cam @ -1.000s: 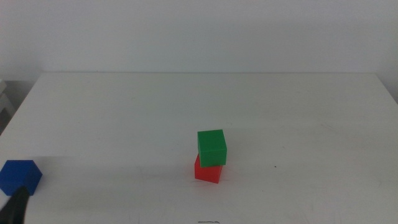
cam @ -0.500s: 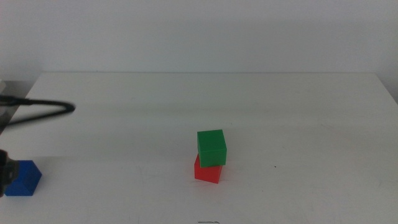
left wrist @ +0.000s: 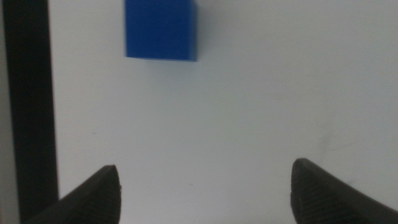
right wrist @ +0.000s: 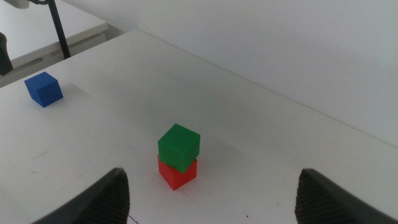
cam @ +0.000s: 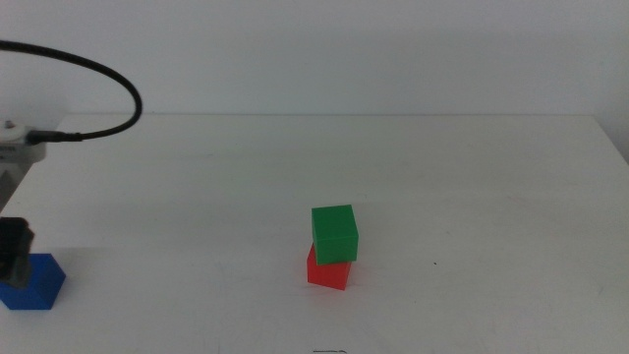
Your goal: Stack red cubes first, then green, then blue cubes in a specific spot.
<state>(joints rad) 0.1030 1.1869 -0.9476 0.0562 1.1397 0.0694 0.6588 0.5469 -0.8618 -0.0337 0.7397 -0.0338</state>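
A plain white table (cam: 472, 177) stretches to a pale wall (cam: 344, 49); a black cable (cam: 108, 71) arcs over its left edge.

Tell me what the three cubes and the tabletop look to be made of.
Red cube, green cube and blue cube: probably solid plastic or painted foam, matte, with even colour and no glare. Table: smooth white laminate or painted board by its look, with a faint sheen; the material underneath cannot be told.

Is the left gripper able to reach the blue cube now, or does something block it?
Probably yes. The left gripper is open above bare table, and the blue cube lies just ahead of the jaws with nothing between. The green cube and red cube stand far aside.
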